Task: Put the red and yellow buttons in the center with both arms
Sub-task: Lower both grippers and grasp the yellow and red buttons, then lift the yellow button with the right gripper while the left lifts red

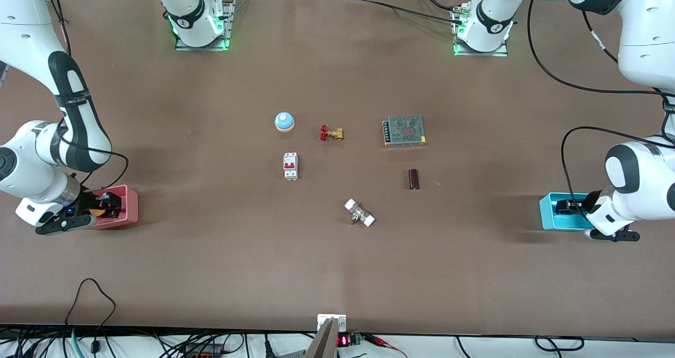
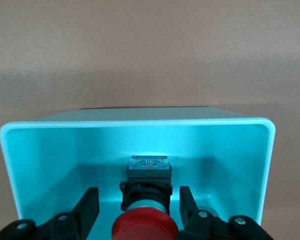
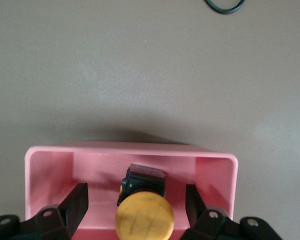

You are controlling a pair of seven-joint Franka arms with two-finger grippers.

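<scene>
I see two arms, the left arm and right arm, both glossy white shells with black joint bands. Black cables loop alongside each. Green lights glow at both bases. Gripper fingers are black, with visible screws.

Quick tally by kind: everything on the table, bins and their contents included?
Push-buttons: 2, the red button in the cyan bin, the yellow button in the pink bin
Bins: 2
Bell: 1
Brass valve: 1
Power supply: 1
Circuit breaker: 1
Dark cylinder: 1
White-capped fitting: 1
Total: 10
</scene>
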